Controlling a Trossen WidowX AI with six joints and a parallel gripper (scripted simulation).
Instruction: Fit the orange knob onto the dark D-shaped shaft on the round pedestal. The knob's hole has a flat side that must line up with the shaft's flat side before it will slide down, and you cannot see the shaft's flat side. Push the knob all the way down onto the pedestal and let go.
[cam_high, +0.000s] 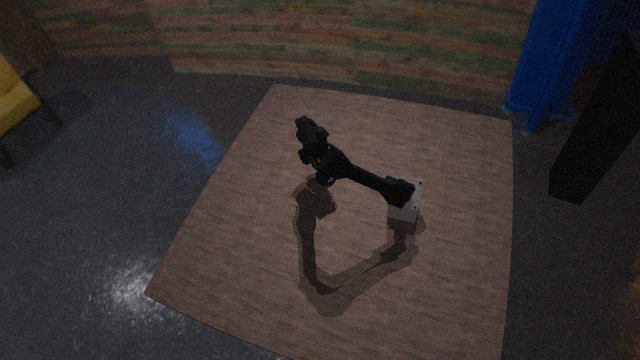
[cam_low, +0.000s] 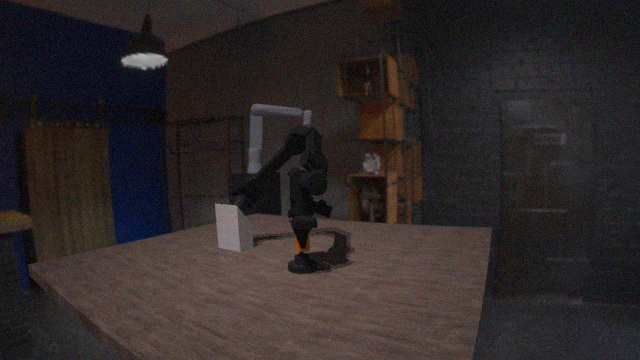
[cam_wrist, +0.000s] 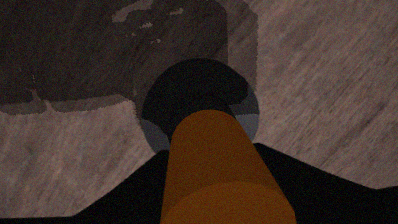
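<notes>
reaching out from its white mount (cam_high: 404, 214) (cam_low: 228, 228), black arm (cam_high: 369, 177) (cam_low: 272, 167) bends down; gripper (cam_low: 302, 245) (cam_wrist: 210, 154) points floorward, clenched on orange knob (cam_high: 319, 160) (cam_low: 302, 243) (cam_wrist: 220, 160) above round pedestal (cam_low: 301, 265) (cam_wrist: 195, 85).

The knob (cam_wrist: 220, 155) is a plain orange, deeper and browner in the wrist view. The round pedestal (cam_low: 300, 265) (cam_wrist: 172, 90) is dark, near black, with patches of slate blue-grey in the wrist view. Black covers the arm (cam_high: 367, 177) (cam_low: 270, 167) and the gripper (cam_low: 302, 240) (cam_wrist: 210, 154). The table top (cam_high: 450, 260) (cam_low: 390, 290) (cam_wrist: 320, 100) wears a pinkish-brown wood grain, streaked and crossed by darker brown shadow. The block (cam_high: 403, 214) (cam_low: 231, 227) beneath the arm is pale grey. Planks (cam_high: 265, 35) in the top view are striped reddish brown and green, and a pillar (cam_high: 552, 55) is strong blue.
</notes>
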